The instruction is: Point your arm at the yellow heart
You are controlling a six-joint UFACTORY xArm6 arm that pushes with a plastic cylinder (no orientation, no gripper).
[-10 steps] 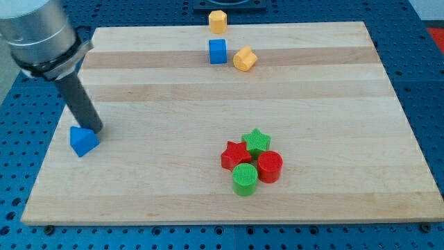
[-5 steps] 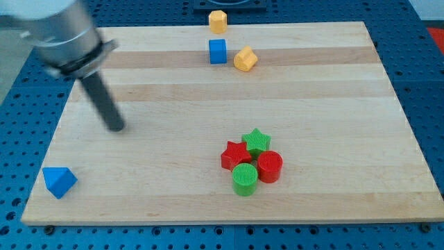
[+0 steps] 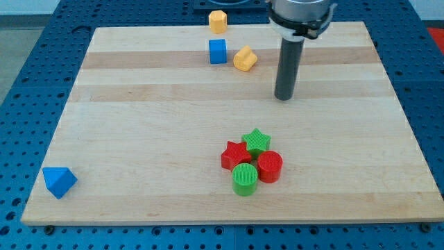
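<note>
Since the earlier frames the rod has swept from the view's left across to the upper right, and the blue block it knocked lies now at the table's lower-left corner. Further right, near the top edge, stand a blue cube and, above it, a yellow block. Just right of the cube sits the yellow heart, tilted, close to the cube but apart from it. It looks like a small, light, rigid plastic piece that would slide easily on smooth wood; nothing to grasp, so any contact should be a gentle push on a flat side. Lower down, a red star, green cylinder, green star and red cylinder cluster together. My tool has no jaws to open or close; its tip rests on bare wood, right of and below the heart, near but not touching.
</note>
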